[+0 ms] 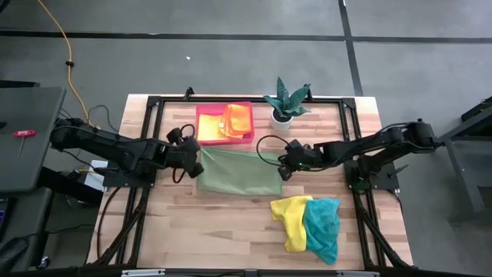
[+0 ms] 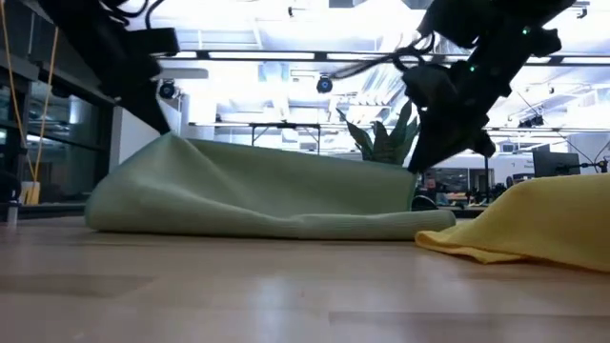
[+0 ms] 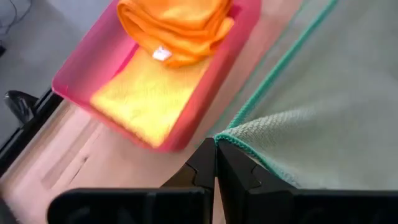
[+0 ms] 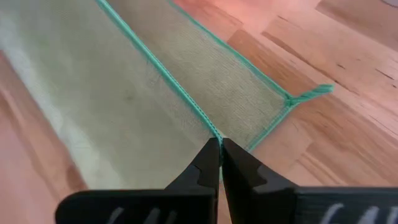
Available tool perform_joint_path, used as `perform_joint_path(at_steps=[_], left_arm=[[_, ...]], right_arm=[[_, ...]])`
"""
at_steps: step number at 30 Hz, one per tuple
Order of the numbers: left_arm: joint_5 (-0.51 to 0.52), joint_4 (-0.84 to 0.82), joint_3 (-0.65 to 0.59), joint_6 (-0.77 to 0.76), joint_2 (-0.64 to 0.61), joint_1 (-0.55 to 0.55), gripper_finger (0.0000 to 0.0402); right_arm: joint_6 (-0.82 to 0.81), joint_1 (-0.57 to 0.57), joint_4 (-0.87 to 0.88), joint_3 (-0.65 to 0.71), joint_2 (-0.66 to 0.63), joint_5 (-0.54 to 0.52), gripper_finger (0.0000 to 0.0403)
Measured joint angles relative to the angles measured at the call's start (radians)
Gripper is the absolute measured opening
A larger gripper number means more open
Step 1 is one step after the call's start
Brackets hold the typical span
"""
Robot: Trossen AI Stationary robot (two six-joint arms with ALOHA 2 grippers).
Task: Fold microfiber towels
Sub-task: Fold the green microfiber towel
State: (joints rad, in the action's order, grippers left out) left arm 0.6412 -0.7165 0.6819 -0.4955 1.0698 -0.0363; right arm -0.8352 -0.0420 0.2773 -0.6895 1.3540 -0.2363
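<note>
Green towel [image 1: 240, 172], mid-table beside the pink tray [image 1: 224, 138]: left gripper [image 3: 215, 144] and right gripper [image 4: 220, 144] are each pinching a far corner, clenched on the hem, lifting it; both should be travelling level and together, landing edge on edge.

Both arms matte black, jointed, with thin black cables looping just behind the fingers [image 3: 205, 168]. Fingers dark, flat, tapering to narrow tips; white stripes visible on the right gripper's finger bases.
</note>
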Motion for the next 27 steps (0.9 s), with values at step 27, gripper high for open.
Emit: perform_joint_path(at_steps=[27], left_arm=[[-0.162,0.016,0.0,-0.101,0.069,-0.062,0.0]], right_arm=[[-0.111,0.037,0.097,-0.001,-0.106,0.233,0.0]])
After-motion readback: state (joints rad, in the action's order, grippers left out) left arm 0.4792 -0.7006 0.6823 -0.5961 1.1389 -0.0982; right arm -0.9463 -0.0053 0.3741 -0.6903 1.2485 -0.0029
